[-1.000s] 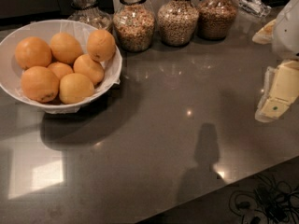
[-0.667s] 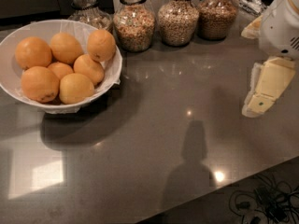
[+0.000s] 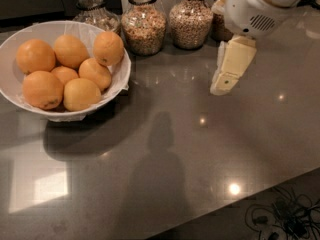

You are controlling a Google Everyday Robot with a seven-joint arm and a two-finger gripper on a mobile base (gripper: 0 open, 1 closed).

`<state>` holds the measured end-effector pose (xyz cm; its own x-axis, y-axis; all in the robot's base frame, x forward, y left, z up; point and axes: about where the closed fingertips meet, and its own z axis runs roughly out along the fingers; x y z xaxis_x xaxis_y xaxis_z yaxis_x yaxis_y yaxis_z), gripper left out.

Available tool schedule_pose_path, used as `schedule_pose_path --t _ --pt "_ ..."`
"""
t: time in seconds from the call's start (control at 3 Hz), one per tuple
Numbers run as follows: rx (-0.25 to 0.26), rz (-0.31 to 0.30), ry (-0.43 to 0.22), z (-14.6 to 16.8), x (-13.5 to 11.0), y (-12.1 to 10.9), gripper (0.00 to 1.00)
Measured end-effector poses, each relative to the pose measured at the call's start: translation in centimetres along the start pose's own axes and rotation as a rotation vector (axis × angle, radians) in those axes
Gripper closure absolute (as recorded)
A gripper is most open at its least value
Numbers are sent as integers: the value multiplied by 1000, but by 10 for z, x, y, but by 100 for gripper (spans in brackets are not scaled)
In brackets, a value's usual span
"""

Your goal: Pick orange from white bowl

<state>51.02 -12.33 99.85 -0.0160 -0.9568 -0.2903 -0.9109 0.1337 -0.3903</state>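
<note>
Hanging above the table point(image 3: 200, 154) by the jars point(image 3: 144, 26), the gripper point(image 3: 222, 86) points down, holding nothing, fully open, well apart from the orange point(image 3: 108, 48) in the bowl point(image 3: 50, 25).

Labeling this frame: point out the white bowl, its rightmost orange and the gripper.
white bowl point(image 3: 45, 26), camera view, far rim.
orange point(image 3: 108, 48), camera view, its middle.
gripper point(image 3: 223, 85), camera view, tip, right of the bowl.

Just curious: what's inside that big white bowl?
Seven oranges on a crinkled white liner; the bowl bottom under them is hidden. The end effector hangs above the counter, right of the bowl.
</note>
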Motion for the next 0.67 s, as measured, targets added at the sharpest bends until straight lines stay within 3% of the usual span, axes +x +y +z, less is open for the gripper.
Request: schedule_pose_path --t 0.67 --pt "26 -146 -133 13 -90 -43 0"
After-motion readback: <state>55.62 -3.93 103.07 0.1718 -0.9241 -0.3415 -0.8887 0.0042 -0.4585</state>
